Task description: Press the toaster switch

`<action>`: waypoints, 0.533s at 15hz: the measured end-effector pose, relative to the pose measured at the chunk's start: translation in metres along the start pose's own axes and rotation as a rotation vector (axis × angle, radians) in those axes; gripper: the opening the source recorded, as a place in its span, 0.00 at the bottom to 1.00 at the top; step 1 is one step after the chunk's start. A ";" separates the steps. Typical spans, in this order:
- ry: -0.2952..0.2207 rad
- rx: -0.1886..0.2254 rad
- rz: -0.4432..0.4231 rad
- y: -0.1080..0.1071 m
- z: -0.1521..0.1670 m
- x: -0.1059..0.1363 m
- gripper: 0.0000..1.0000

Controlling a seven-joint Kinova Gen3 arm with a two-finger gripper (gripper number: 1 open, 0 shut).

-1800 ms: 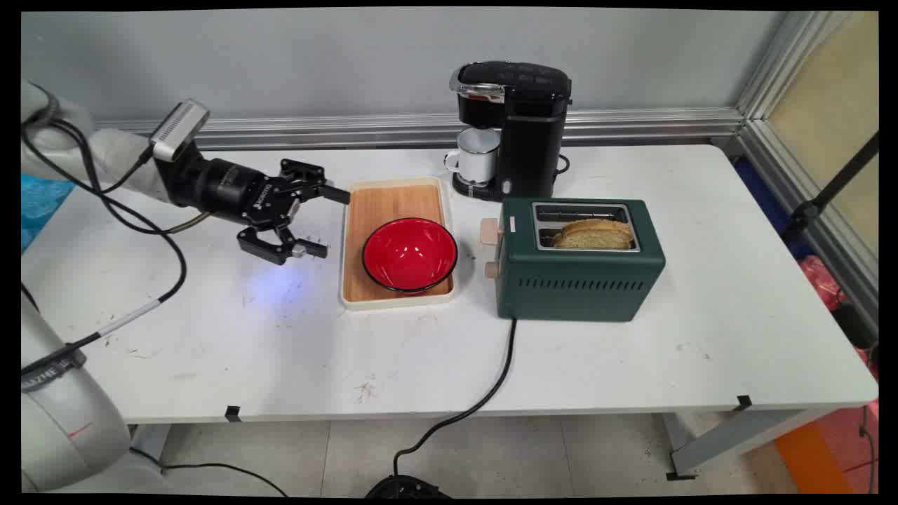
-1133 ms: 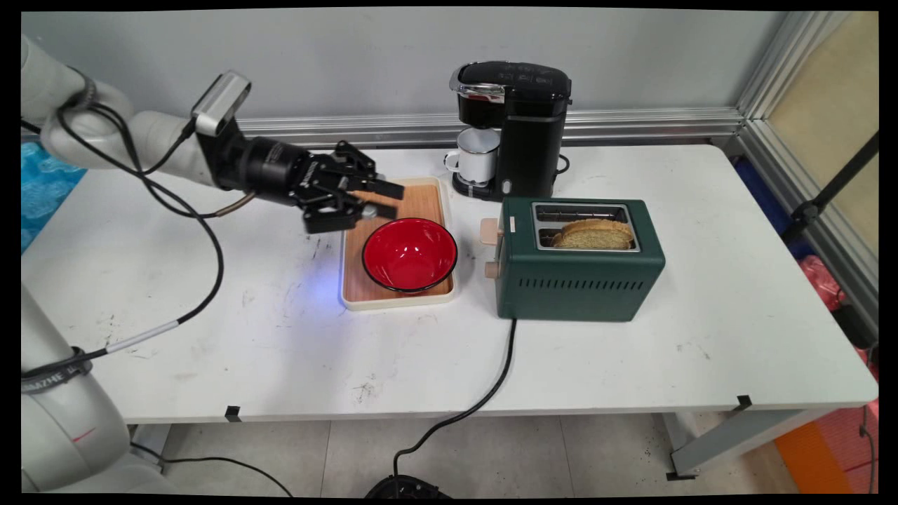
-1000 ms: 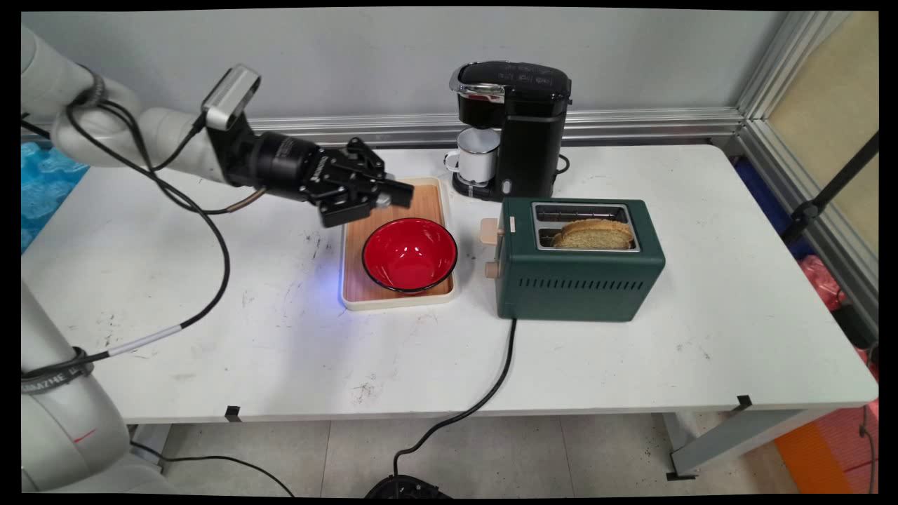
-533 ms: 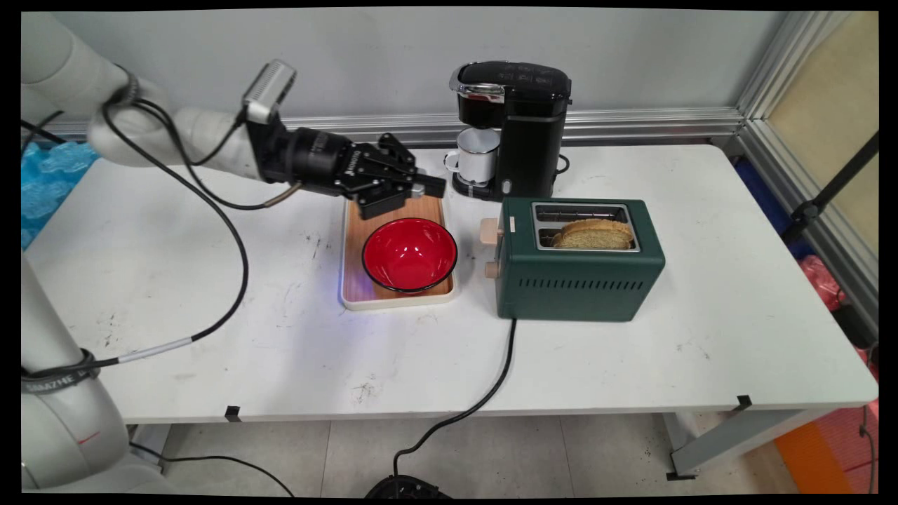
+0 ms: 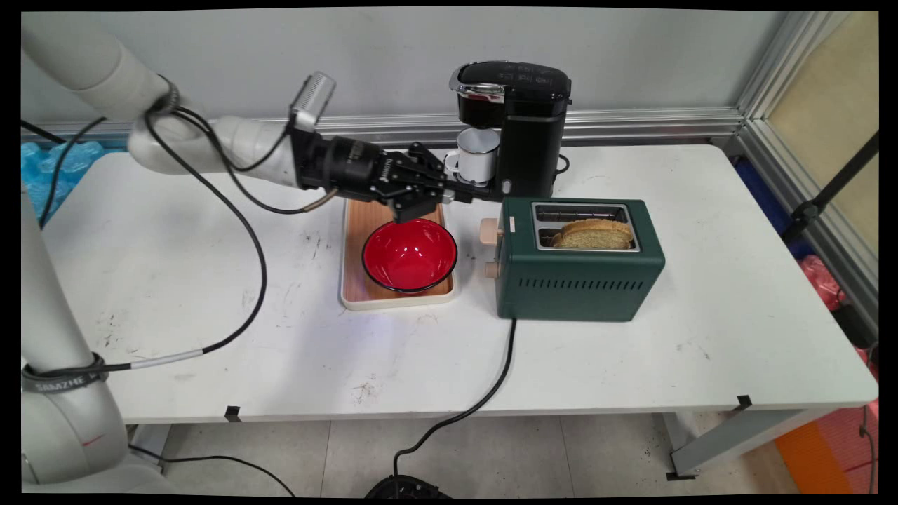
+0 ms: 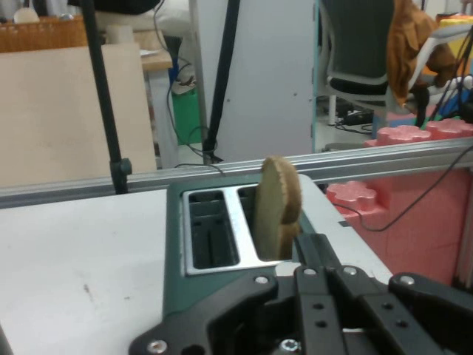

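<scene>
— White table (image 5: 210,280): how stand the black two-finger gripper's (image 5: 468,197) jaws?
— Clenched, empty. Round red bowl (image 5: 409,254) below them, white enamel mug (image 5: 477,158) just beside; ahead, a green toaster (image 5: 579,280) with one upright bread slice (image 5: 593,233).

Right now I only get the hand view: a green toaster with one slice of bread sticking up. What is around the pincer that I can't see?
Observer: A red bowl sits on a wooden tray, left of the toaster.
Visitor: Anything behind it?
Observer: A black coffee maker stands there, a white mug under its spout.
Visitor: Does the toaster have a cord?
Observer: Yes, a black cord runs off the table's near edge.
</scene>
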 end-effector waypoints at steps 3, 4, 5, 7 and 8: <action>-0.008 0.010 -0.018 -0.003 0.014 -0.006 0.00; -0.011 0.011 -0.022 -0.003 0.016 -0.007 0.00; -0.015 0.013 -0.027 -0.004 0.020 -0.010 0.00; -0.027 0.016 -0.039 -0.005 0.026 -0.015 0.00; -0.034 0.017 -0.044 -0.005 0.028 -0.018 0.00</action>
